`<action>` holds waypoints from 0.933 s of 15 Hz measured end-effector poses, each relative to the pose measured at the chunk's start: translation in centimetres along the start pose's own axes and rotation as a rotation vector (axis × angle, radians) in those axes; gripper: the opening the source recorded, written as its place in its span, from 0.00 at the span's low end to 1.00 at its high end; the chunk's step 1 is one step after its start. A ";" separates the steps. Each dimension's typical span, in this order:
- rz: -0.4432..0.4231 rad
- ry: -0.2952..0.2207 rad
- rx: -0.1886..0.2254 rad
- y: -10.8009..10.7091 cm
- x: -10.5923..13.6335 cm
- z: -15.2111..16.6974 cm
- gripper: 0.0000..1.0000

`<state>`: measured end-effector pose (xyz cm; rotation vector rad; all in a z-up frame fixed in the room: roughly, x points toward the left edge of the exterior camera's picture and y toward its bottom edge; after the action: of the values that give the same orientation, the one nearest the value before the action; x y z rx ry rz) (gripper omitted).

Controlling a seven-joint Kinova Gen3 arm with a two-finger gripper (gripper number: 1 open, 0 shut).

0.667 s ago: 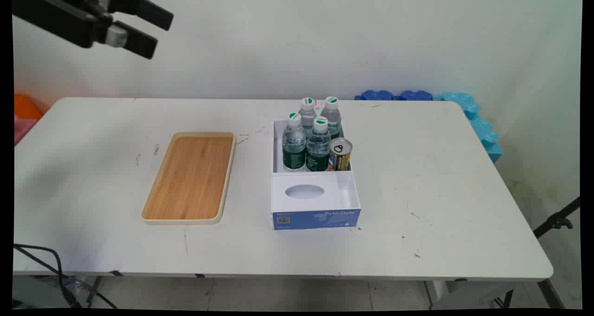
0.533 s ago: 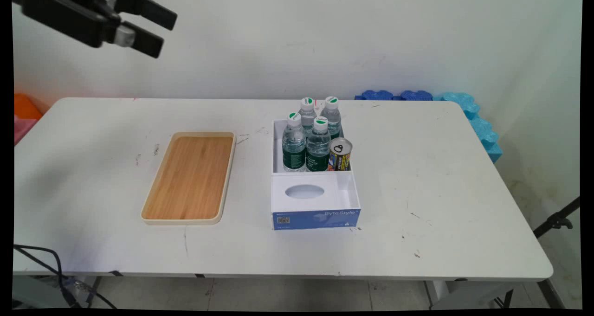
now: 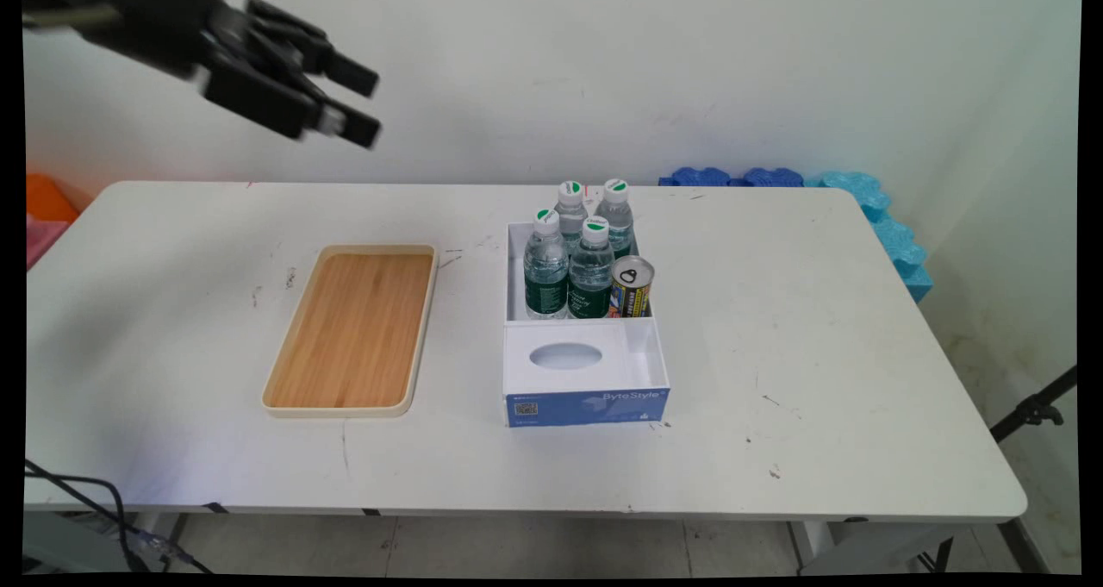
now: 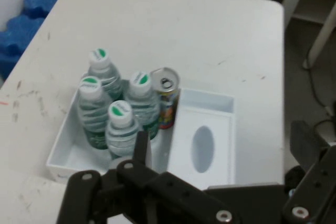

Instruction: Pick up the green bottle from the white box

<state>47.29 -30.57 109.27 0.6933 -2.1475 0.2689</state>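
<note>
Main view has the gripper [image 3: 376, 107] high in the air at about 10 o'clock, above the far left part of the tabletop [image 3: 819, 311]. Its two black fingers stand apart with nothing between them, and it touches nothing. Below it, toward 6 o'clock from the gripper, a wooden tray [image 3: 353, 328] with a pale rim lies flat and bare.

At 3 o'clock from the tray, and apart from it, sits a white box [image 3: 638, 354] with a blue front. Its far compartment holds four water bottles [image 3: 545, 268], upright and packed together, with a small can [image 3: 632, 287] upright just beside them at their 3 o'clock. The near compartment is covered by a white panel with an oval opening [image 3: 565, 356].

Hand view looks down on this box, with the bottles and can near the picture's middle. Blue foam pieces [image 3: 888, 225] lie past the tabletop's far right corner.
</note>
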 end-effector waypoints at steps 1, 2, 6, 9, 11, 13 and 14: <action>0.000 -0.008 0.011 -0.4 -0.6 1.2 1.00; 0.001 -0.017 0.024 -1.0 -1.2 2.7 1.00; 0.004 -0.044 0.064 -2.8 -3.4 7.8 1.00; 0.004 -0.059 0.077 -3.8 -4.5 10.8 1.00; 0.008 -0.075 0.079 -4.7 -5.6 13.5 1.00; 0.016 -0.092 0.076 -5.6 -6.5 16.1 1.00; 0.020 -0.100 0.072 -6.0 -7.0 17.4 1.00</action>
<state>42.65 -40.06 92.67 0.7404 -2.2502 0.3298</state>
